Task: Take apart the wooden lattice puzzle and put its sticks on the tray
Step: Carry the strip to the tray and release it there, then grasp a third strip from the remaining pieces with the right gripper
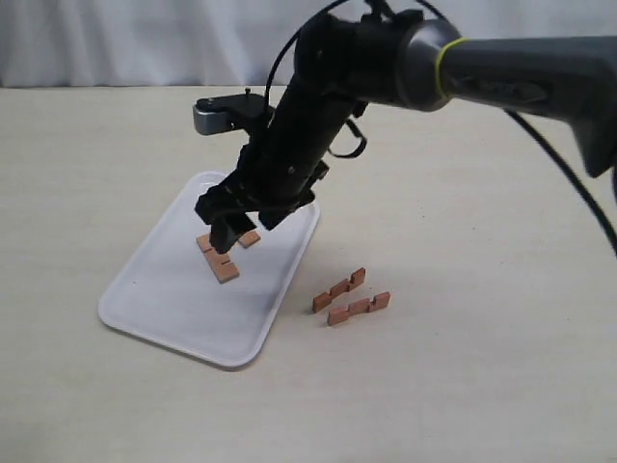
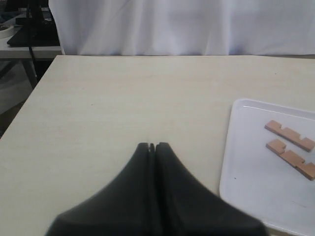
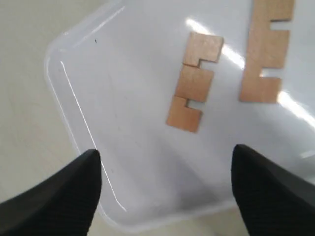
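The lattice puzzle is apart; no joined grid shows. Two reddish-brown notched sticks (image 1: 220,262) (image 1: 249,238) lie on the white tray (image 1: 174,309), one partly hidden behind my right gripper (image 1: 229,236). That gripper hangs open just above the tray with nothing between its fingers. In the right wrist view both sticks (image 3: 193,81) (image 3: 266,54) lie flat beyond the gripper (image 3: 165,162), well in from the tray's rim (image 3: 74,128). Two more sticks (image 1: 339,285) (image 1: 359,308) lie on the table right of the tray. My left gripper (image 2: 152,146) is shut and empty over bare table beside the tray (image 2: 246,162).
A white curtain (image 1: 145,39) closes off the back of the beige table. In the left wrist view the table edge (image 2: 29,93) drops off to dark furniture (image 2: 29,29). The right arm (image 1: 501,72) spans the upper right of the exterior view.
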Motion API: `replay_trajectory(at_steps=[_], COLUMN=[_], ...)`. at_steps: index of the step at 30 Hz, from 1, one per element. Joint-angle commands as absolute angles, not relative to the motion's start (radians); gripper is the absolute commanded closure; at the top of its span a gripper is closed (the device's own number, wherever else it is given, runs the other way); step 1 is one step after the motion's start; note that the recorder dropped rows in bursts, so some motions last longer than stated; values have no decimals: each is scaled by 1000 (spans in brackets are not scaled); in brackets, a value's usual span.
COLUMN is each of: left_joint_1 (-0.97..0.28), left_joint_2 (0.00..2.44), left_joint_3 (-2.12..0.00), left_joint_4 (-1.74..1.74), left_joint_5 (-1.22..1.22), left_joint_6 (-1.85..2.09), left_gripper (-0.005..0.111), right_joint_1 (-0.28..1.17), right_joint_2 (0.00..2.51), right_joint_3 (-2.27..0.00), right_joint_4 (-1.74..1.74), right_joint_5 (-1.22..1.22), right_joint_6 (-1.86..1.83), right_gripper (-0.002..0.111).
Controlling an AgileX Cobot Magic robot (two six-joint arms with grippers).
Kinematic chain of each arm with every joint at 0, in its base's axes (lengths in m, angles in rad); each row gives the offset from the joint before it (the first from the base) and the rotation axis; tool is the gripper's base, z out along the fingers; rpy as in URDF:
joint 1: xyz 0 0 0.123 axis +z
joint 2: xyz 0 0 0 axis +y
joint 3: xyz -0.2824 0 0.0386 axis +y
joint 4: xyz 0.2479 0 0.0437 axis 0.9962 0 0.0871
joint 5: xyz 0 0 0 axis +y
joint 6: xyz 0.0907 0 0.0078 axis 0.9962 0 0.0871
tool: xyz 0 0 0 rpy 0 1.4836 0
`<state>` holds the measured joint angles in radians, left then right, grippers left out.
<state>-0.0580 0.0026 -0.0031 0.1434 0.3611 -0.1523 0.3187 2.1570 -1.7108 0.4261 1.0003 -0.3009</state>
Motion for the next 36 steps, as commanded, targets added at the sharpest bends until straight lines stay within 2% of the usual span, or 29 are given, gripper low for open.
replay_trajectory(at_steps=[1,5,10,19,30,36], left_joint_1=[-66,-66,-66,-66,-66,-66], left_joint_2=[0,0,0,0,0,0], left_joint_3=[0,0,0,0,0,0], left_joint_4=[145,145,145,145,145,145], left_joint_5=[355,355,355,355,355,355], left_joint_6=[-151,-151,-151,-151,-151,-151], left_gripper=[107,107,107,107,107,107], right_joint_1=[315,315,315,315,315,315], right_joint_2=[2044,1923,1799,1770,1770,1773], right_joint_3=[-1709,-1588,-1393,-1094,-924,-914], right_joint_4=[160,-29,-45,-73,-121,-121], right_joint_5=[1123,1087,1035,913,512,483], right_joint_6=[-236,-171,-335,-545,-591,-584], right_gripper=[41,41,41,41,41,41])
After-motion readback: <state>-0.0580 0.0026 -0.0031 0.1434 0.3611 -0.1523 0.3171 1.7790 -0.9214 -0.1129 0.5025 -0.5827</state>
